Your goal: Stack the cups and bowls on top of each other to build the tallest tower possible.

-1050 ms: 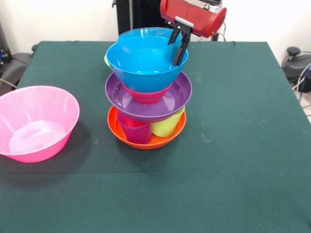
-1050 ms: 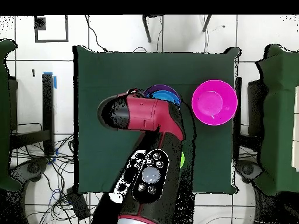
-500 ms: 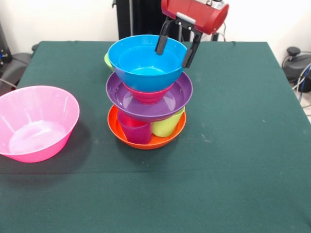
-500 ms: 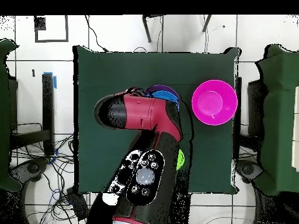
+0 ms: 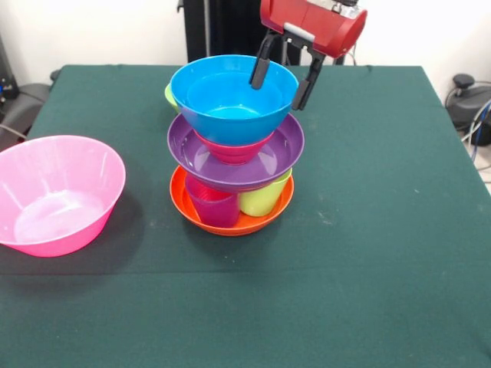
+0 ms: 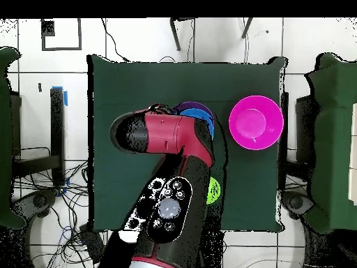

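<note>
From the front the gripper hangs spread open above the blue bowl; overhead, the arm hides much of the bowl.

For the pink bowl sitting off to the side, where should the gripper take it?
Probably the rim of the pink bowl, coming down from above with one finger inside the wall and one outside. It sits upright, mouth up, and looks too wide to span; its side toward the tower lies nearest the open gripper.

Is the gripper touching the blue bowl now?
Cannot tell. In the front view the open gripper straddles the blue bowl rim; no plain gap or contact shows.
</note>
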You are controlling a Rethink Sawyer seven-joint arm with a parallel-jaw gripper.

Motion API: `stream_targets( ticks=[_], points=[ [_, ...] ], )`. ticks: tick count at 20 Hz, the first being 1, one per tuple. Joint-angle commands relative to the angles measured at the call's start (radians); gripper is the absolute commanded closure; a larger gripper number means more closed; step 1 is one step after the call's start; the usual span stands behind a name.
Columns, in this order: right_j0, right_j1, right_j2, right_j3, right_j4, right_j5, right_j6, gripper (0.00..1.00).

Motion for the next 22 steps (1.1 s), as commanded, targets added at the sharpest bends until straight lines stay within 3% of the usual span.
stream_targets(
  ticks=[1,9,16,22],
  points=[
    [-0.008,0.041,0.073,-0.011,-0.036,0.090,0.020,0.00],
    [-0.077,0.005,0.122,-0.079,-0.027,0.171,-0.076,0.00],
    [-0.121,0.038,0.142,-0.136,-0.059,0.155,-0.113,0.00],
    [-0.212,0.058,0.218,-0.210,-0.096,0.180,-0.272,0.00]
  ],
)
